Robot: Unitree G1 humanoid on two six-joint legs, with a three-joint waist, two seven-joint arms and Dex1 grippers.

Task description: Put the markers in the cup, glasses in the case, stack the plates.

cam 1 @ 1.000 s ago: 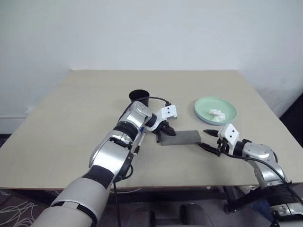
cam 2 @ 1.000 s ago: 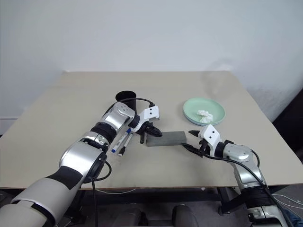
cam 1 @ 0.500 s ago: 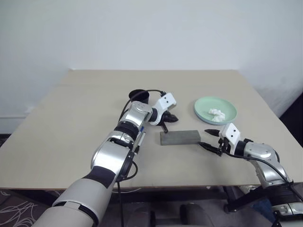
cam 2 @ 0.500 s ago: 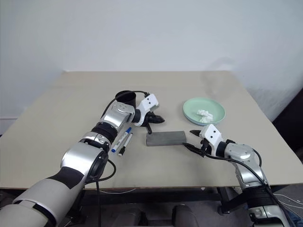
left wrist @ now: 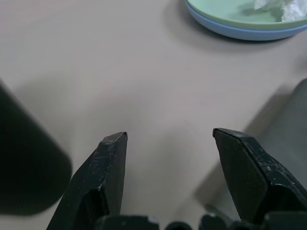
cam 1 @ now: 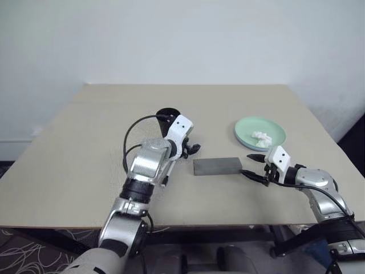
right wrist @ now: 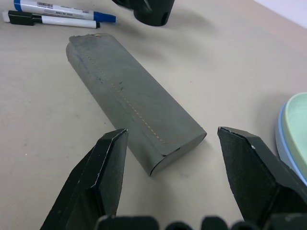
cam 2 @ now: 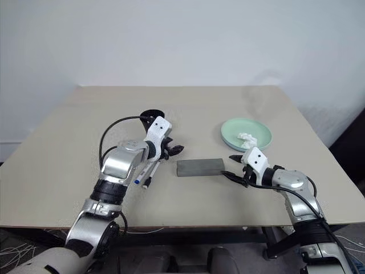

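Observation:
The grey case (cam 1: 217, 166) lies shut at mid-table. My left gripper (cam 1: 193, 148) hovers open and empty just left of it, in front of the black cup (cam 2: 149, 115), which shows dark at the edge of the left wrist view (left wrist: 24, 167). Two markers (cam 2: 145, 174) lie side by side under my left forearm; the right wrist view shows them beyond the case (right wrist: 57, 7). My right gripper (cam 2: 229, 165) stands open at the case's right end, not touching it. The mint green plate (cam 1: 274, 128) sits on the light blue plate (left wrist: 240, 32). The glasses are out of view.
A crumpled white tissue (cam 1: 262, 137) lies in the mint plate. The beige table (cam 1: 85, 148) has wide bare room on the left and at the back. Its front edge runs close under both forearms.
My left gripper, shut at the case's left end, has lifted, drawn back left toward the cup and opened. The case lies as before. The right arm has not moved.

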